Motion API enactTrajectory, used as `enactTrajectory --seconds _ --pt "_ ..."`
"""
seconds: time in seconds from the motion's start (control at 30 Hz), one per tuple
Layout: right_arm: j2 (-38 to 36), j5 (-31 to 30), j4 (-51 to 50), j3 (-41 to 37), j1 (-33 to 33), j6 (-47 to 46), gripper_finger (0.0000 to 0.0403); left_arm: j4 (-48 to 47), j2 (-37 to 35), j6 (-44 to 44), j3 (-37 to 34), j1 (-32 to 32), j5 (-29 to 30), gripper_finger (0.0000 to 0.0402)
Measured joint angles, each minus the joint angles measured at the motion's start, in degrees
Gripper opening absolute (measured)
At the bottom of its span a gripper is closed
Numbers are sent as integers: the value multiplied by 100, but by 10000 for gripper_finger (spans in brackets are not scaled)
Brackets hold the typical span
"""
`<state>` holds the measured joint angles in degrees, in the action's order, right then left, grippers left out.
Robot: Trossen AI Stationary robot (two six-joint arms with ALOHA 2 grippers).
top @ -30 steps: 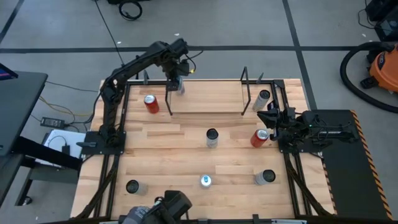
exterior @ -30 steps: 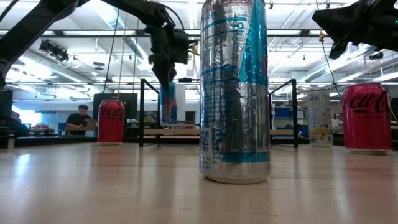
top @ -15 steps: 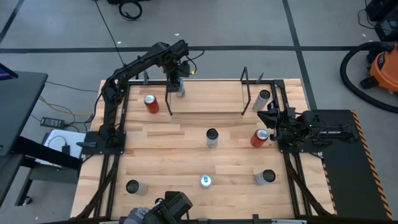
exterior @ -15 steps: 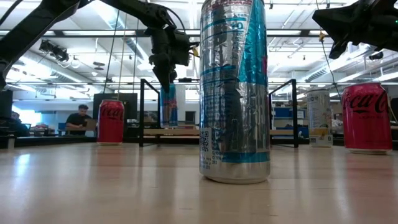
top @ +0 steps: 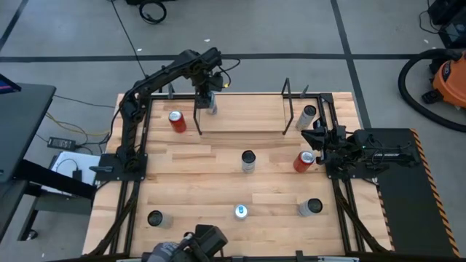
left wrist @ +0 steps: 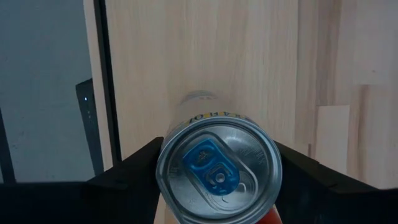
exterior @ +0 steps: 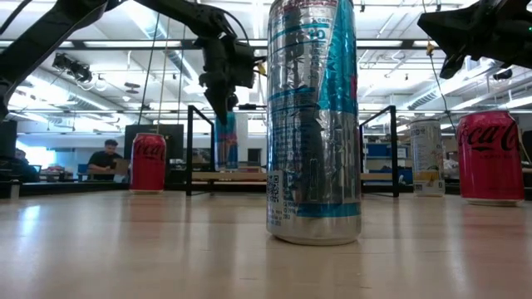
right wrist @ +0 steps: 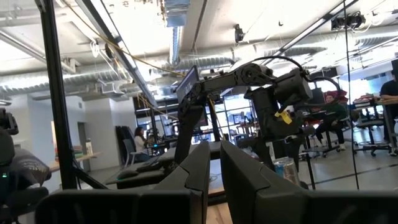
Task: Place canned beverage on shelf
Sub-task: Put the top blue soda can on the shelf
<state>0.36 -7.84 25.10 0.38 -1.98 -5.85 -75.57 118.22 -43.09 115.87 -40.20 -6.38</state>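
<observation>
Left claw (top: 209,95): clasps a slim silver-and-blue can (top: 211,105) from above, at the left end of the shelf (top: 240,109). The high view shows the can's base. The low view shows the can (exterior: 224,139) upright just inside the shelf's (exterior: 291,176) left black upright, bottom close to the plank. The left wrist view alone shows its blue-tabbed lid (left wrist: 217,171) between both fingers (left wrist: 127,177). Right claw (top: 314,137): clenched, empty, right of the shelf, beside a red can (top: 303,161).

Left claw (top: 210,97) holds a can (top: 211,105) over the shelf's (top: 240,118) left end.
</observation>
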Motion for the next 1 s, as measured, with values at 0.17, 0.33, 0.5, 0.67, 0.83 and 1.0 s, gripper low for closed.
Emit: enactTrajectory --seconds 0.17,0.33,0.5,0.67,0.83,1.0 --pt "0 0 2 0 0 -2 48 22 65 4 0 30 62 266" --pt "0 2 2 -2 1 -2 48 122 66 -1 0 56 67 293" --pt "0 2 2 -2 2 -2 48 230 67 0 0 56 125 299" --pt "0 2 -3 0 1 -2 48 300 9 -4 0 52 322 299" --pt "0 0 -28 0 2 -2 48 301 -106 0 0 52 392 299" --pt "0 2 -33 -1 0 -2 48 321 -243 33 0 52 400 300"
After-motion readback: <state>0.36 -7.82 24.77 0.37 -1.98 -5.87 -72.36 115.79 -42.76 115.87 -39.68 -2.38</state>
